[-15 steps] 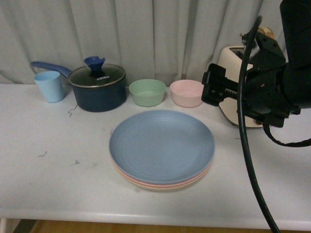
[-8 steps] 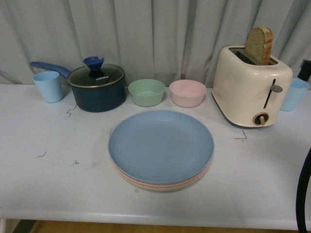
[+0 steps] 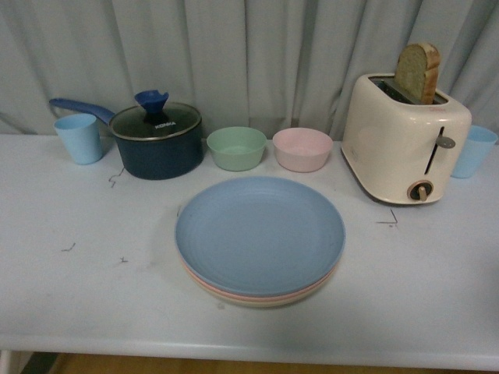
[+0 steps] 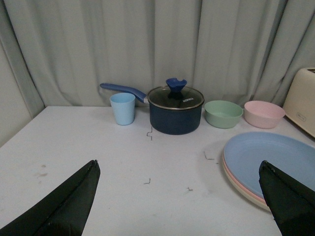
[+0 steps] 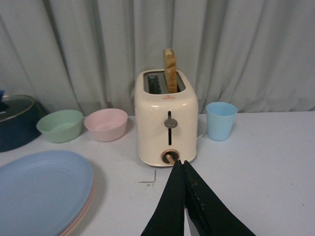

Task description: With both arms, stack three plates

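The three plates lie in one stack in the middle of the white table: the blue plate (image 3: 260,232) on top, the pink plate (image 3: 204,285) under it, the beige plate (image 3: 257,302) at the bottom. The stack also shows in the left wrist view (image 4: 275,162) and the right wrist view (image 5: 42,189). Neither arm is in the front view. My left gripper (image 4: 179,196) is open and empty, above the table to the left of the stack. My right gripper (image 5: 181,164) is shut and empty, above the table in front of the toaster.
Along the back stand a light blue cup (image 3: 78,138), a dark blue lidded pot (image 3: 156,140), a green bowl (image 3: 236,148), a pink bowl (image 3: 302,149), a cream toaster (image 3: 405,140) with a bread slice, and another blue cup (image 3: 472,151). A curtain hangs behind.
My right arm, which stood in front of the toaster one second ago, has drawn back out of the front view. The plate stack has not moved.
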